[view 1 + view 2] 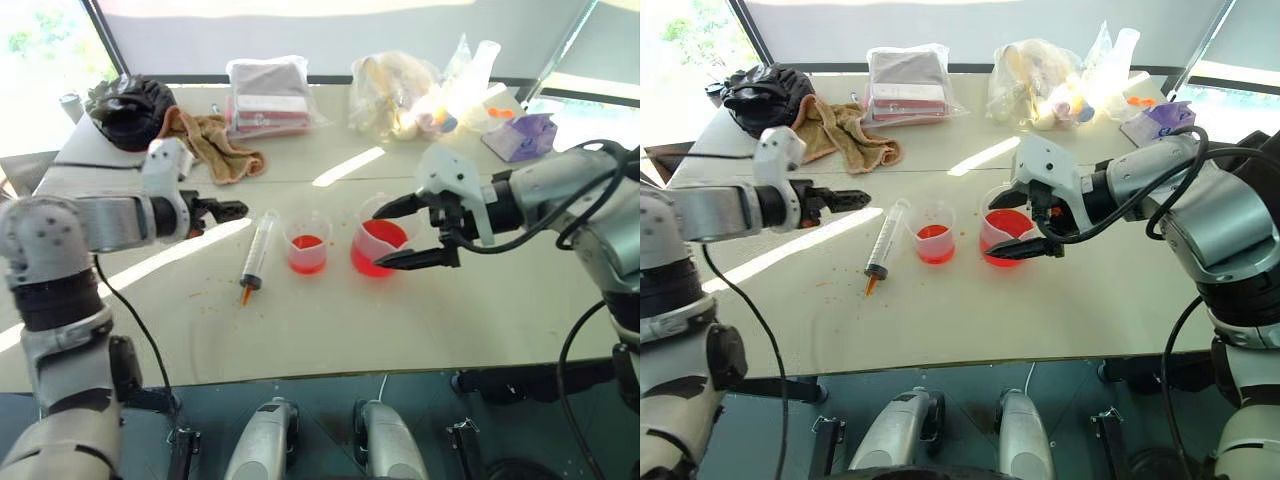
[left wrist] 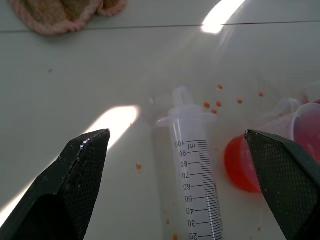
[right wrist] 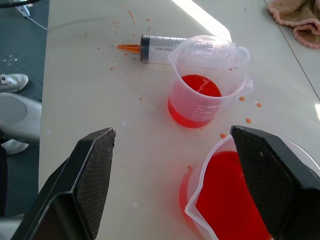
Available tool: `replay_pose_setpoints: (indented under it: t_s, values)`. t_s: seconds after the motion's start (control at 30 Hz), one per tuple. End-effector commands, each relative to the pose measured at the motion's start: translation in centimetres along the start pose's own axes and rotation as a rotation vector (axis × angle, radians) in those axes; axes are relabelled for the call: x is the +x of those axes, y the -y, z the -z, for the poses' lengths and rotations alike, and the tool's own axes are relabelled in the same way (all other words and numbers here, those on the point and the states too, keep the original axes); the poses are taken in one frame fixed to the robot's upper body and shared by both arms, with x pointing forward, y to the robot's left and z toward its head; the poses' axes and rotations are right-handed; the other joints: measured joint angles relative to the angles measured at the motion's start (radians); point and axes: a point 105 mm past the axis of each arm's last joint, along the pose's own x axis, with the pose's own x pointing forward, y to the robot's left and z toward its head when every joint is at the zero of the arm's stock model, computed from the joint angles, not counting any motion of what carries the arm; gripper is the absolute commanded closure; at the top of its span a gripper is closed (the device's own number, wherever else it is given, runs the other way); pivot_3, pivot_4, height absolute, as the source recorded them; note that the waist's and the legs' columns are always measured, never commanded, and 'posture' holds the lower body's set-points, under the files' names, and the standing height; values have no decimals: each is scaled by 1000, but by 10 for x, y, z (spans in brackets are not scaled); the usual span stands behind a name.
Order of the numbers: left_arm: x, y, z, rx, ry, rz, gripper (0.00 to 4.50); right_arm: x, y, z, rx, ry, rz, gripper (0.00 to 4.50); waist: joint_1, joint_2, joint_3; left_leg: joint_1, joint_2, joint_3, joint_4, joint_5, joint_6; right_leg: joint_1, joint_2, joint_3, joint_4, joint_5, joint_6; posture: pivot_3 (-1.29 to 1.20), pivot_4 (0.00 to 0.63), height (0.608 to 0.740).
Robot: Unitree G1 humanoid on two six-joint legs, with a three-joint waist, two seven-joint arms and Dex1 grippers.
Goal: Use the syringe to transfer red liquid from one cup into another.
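The syringe (image 1: 258, 250) lies flat on the white table (image 1: 330, 320), its orange tip toward the front edge, just left of the two cups. My left gripper (image 1: 236, 210) hovers open a little above and behind its plunger end; in the left wrist view the syringe (image 2: 196, 175) lies between the spread fingers. The smaller cup (image 1: 308, 243) holds a little red liquid (image 1: 307, 242). Right of it stands the larger spouted cup (image 1: 379, 246), with more red liquid in it. My right gripper (image 1: 381, 237) is open, one finger over that larger cup, the other over the table in front of it.
Orange droplets spot the table around the syringe and cups. At the back lie a tan towel (image 1: 215, 145), a black bag (image 1: 132, 105), clear plastic bags (image 1: 268, 95) and a purple item (image 1: 520, 137). The table's front edge runs well in front of the cups.
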Motion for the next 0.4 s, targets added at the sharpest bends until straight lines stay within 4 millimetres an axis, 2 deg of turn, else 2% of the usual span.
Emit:
replay_pose_setpoints:
  t_s: [0.03, 0.27, 0.4]
  values:
    - [-19, 16, -15, 119, 79, 92, 17, -16, 6, -4, -33, 5, 39, 643, 2, 0, 0, 0, 0, 0, 0, 0, 0, 0, 0, 0, 0, 0, 0, 0, 150, 740]
    - [-54, 34, -11, 243, 110, 262, 17, -28, 14, -1, -14, -1, 87, 643, 0, 0, 0, 0, 0, 0, -2, 0, 0, -1, 0, 0, -1, 0, -1, 0, 150, 740]
    - [-60, 31, -4, 264, 91, 268, 17, -29, 12, 0, -11, -6, 91, 643, 1, 0, 0, 1, 0, 0, -5, 0, 0, -1, 0, 0, -1, -1, -2, 0, 150, 740]
